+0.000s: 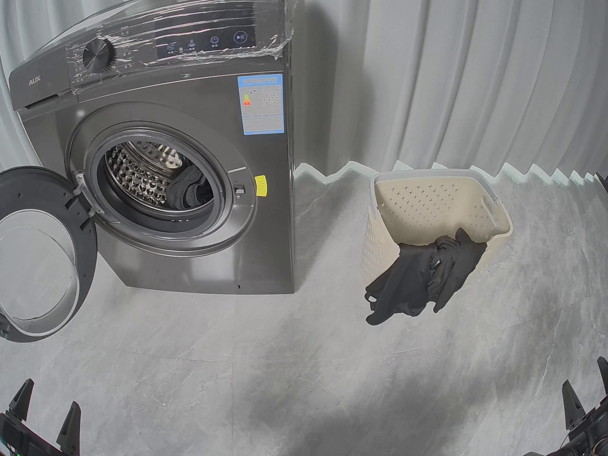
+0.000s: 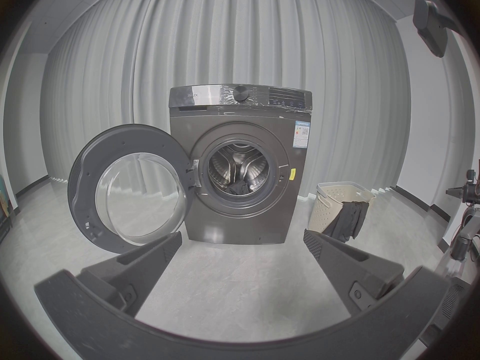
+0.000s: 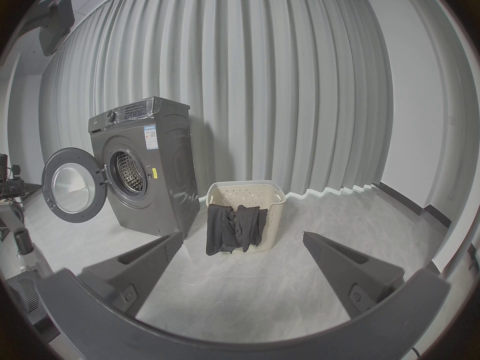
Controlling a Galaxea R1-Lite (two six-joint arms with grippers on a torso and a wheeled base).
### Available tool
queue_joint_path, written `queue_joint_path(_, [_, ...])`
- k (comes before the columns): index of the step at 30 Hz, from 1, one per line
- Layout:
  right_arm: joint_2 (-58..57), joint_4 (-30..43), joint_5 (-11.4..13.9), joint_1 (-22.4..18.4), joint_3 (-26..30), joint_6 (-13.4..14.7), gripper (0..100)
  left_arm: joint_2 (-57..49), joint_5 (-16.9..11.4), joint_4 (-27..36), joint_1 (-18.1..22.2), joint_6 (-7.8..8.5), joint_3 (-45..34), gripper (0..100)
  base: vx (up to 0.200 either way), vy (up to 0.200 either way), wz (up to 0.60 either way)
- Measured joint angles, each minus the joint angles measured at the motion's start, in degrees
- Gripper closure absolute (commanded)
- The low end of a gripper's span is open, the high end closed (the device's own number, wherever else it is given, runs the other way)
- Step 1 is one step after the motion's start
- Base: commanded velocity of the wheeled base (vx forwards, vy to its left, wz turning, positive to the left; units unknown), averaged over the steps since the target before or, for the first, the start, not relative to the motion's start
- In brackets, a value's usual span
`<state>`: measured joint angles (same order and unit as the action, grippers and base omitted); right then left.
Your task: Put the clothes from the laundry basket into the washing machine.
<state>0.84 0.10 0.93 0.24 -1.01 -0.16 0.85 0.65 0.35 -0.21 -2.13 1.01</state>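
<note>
Two end effectors (image 2: pixel 241 235) (image 3: pixel 242 235), wide open, empty

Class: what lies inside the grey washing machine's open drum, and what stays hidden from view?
A dark crumpled garment lies at the bottom of the perforated steel drum. The grey door ring hides the drum's near floor.

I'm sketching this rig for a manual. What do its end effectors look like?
The left end effector and right end effector match: matte dark grey, each with two wedge-shaped fingers tapering to points, textured inner faces, a round hole near each finger's base, on a curved bar.
</note>
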Motion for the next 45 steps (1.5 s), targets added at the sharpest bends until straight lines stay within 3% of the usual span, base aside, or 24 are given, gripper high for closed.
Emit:
queue_joint_path(8, [0.0,0.0,0.0,0.0,0.0,0.0,0,0.0,-0.1,0.0,0.1,1.65,0.0,0,0.0,-0.15,0.0])
queue_joint_path(15, [0.0,0.0,0.0,0.0,0.0,0.0,0,0.0,-0.2,0.0,0.1,0.96,0.0,0,0.0,0.0,0.0])
queue_joint_path(24, [0.0,0.0,0.0,0.0,0.0,0.0,0,0.0,-0.2,0.0,0.0,-0.07,0.0,0,0.2,0.0,0.0])
queue_joint_path(33, [0.0,0.0,0.0,0.0,0.0,0.0,0,0.0,-0.2,0.1,0.0,-0.13,0.0,0,0.0,0.0,0.0])
queue_joint_path(45, [0.1,0.0,0.0,0.0,0.0,0.0,0,0.0,-0.1,0.0,0.0,-0.11,0.0,0,0.0,-0.2,0.0])
